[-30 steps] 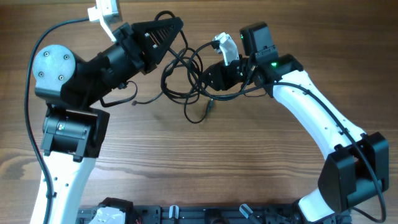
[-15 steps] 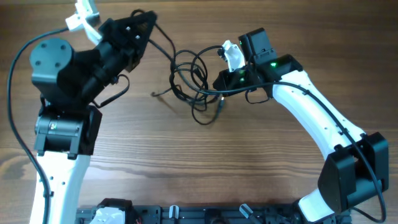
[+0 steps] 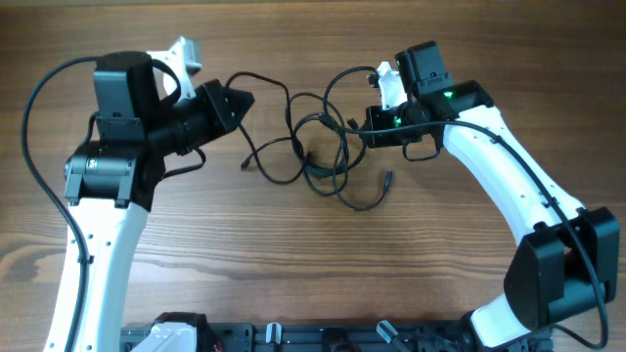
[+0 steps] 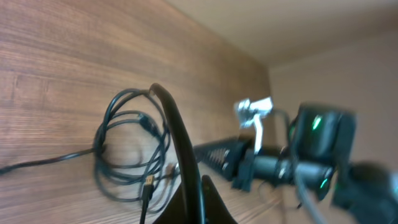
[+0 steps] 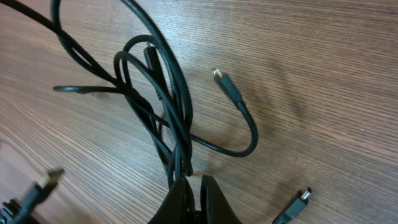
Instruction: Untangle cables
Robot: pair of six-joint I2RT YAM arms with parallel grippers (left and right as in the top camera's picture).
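Observation:
Thin black cables [image 3: 315, 164] lie tangled on the wooden table between my two grippers. My left gripper [image 3: 238, 101] is shut on one cable strand that runs right into the tangle. In the left wrist view that strand [image 4: 177, 130] arcs up from the shut jaws [image 4: 194, 202], with the coiled loops [image 4: 127, 152] behind it. My right gripper [image 3: 372, 127] is shut on several strands at the tangle's right side. In the right wrist view the strands [image 5: 163, 102] rise from the jaws [image 5: 191, 190]. Loose plug ends [image 5: 219, 74] [image 5: 297, 203] lie on the table.
One free plug end [image 3: 387, 179] lies to the right of the tangle and another [image 3: 245, 166] to its left. The right arm [image 4: 305, 158] shows blurred in the left wrist view. A dark rail [image 3: 313, 337] runs along the table's front edge.
My left gripper has swung down with its strand. My right gripper has pulled right. The tangle has spread wider, and a loose plug end now lies further right.

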